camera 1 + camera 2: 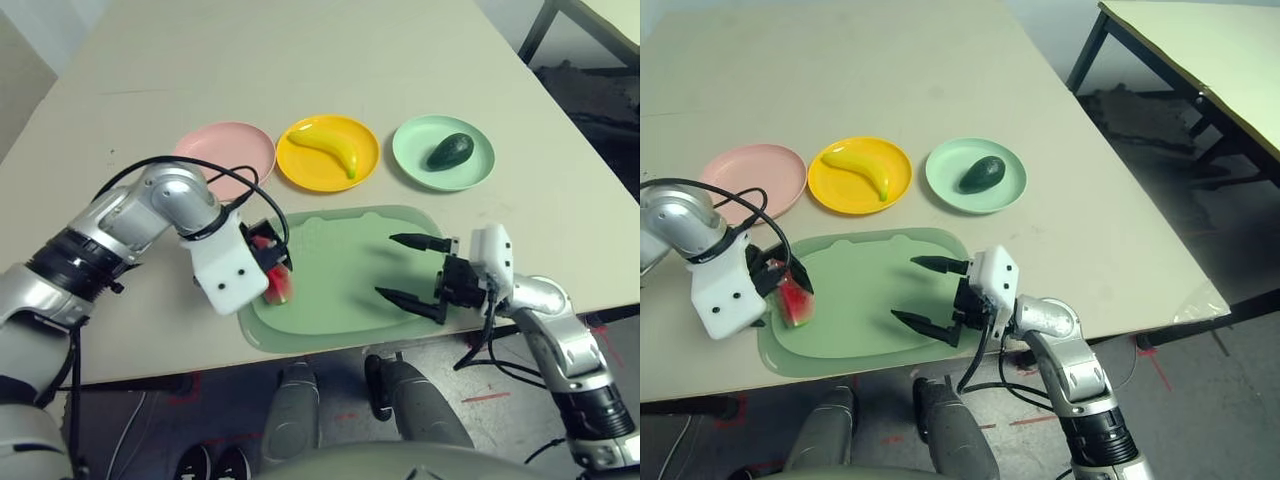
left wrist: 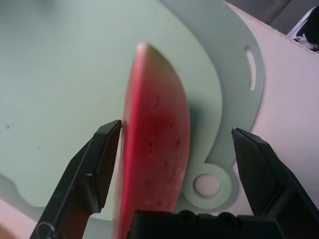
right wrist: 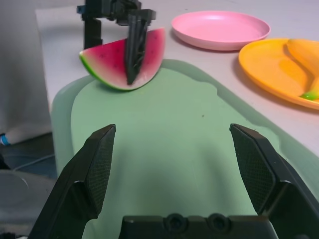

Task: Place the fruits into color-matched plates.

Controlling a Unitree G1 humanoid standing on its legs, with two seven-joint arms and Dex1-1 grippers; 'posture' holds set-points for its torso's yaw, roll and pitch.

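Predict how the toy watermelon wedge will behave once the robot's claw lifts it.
The toy watermelon wedge will probably stay stiff, since its flat faces and edges look crisp. It may be slippery, as its surface looks smooth. Its curved green rind rests on the pale green mat, so it would likely rock if nudged.

Silver forearms (image 1: 130,215), black fingers (image 3: 254,164)
Each arm has a ribbed black band (image 1: 80,262), loose black cables (image 1: 215,165) and a white angular wrist shell (image 1: 228,268) with dark screw holes; the tapered fingers have textured inner faces.
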